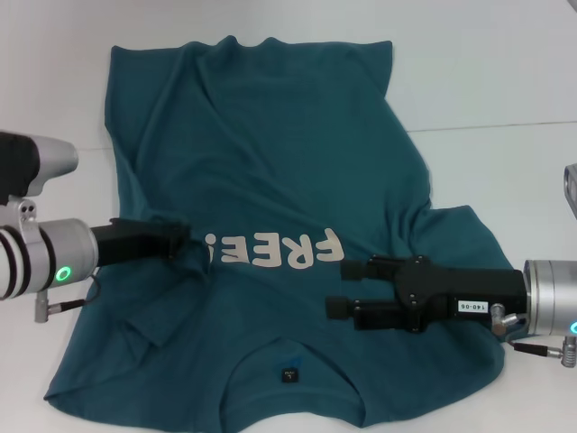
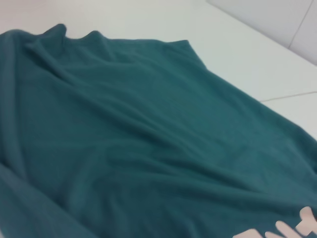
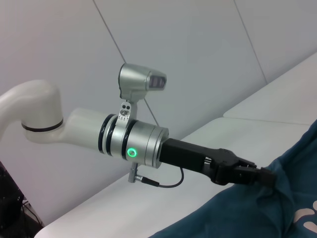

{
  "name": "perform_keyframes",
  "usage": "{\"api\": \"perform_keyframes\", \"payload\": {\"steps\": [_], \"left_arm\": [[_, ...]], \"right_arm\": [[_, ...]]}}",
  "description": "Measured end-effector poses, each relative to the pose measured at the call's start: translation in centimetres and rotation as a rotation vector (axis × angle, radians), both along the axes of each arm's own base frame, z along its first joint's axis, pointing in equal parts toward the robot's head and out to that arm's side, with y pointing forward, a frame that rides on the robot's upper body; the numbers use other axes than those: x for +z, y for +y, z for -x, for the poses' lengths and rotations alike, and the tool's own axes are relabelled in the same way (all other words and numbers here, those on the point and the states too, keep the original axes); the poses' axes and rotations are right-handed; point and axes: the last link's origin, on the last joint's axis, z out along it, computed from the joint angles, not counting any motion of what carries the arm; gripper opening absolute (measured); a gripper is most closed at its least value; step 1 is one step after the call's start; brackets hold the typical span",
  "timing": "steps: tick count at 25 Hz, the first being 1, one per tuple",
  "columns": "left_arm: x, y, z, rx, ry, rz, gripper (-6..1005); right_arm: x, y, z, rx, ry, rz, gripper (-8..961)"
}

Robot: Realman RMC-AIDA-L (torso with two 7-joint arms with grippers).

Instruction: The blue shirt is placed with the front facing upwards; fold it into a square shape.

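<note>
The blue shirt (image 1: 270, 153) lies spread on the white table with its collar toward me, the off-white lettering (image 1: 279, 251) across its middle and a small dark neck label (image 1: 289, 373) near the front edge. My left gripper (image 1: 187, 242) is shut on a pinch of fabric just left of the lettering, and creases radiate from that spot. The right wrist view shows the left gripper (image 3: 267, 177) clamped on the raised cloth (image 3: 257, 213). My right gripper (image 1: 337, 289) is open over the shirt just below the lettering's right end. The left wrist view is filled by rumpled shirt (image 2: 148, 139).
The white table (image 1: 505, 81) shows bare around the shirt at the back and right. The shirt's hem (image 1: 252, 45) lies at the far side, wrinkled. The shirt's left side is folded inward (image 1: 135, 316).
</note>
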Motion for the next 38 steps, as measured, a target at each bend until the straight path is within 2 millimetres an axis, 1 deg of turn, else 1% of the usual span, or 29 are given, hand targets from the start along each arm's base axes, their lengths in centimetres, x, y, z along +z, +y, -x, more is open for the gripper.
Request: {"api": "perform_keyframes", "payload": {"steps": [10,15,21,27,31,34,38], "left_arm": [[-0.8,0.4,-0.8,-0.007,-0.009,0.026,49],[-0.9,0.4,-0.9,0.007,-0.029,0.025,163],[-0.2,-0.1,-0.1,0.027,-0.061,0.009,381],[0.9,-0.9,1.3,0.054,-0.064,-0.027,557],[1.1,-1.0,1.6,0.062,-0.066,-0.036,674],[1.0,-0.9,1.3,0.055,-0.064,-0.031,762],[0.8,-0.7,0.9,0.046,-0.065,-0.025,757]], "right_arm": [[-0.1,-0.2,-0.1,-0.002,-0.001,0.006,883],[-0.1,-0.2,-0.1,-0.001,-0.002,0.007,883],[-0.2,-0.4,-0.2,-0.004,0.001,0.008,883],[-0.1,-0.4,-0.4,-0.009,0.002,0.004,883],[0.0,-0.4,-0.4,-0.009,0.002,0.003,883],[0.0,-0.4,-0.4,-0.009,0.002,0.003,883],[0.0,-0.4,-0.3,-0.009,0.002,0.002,883]]}}
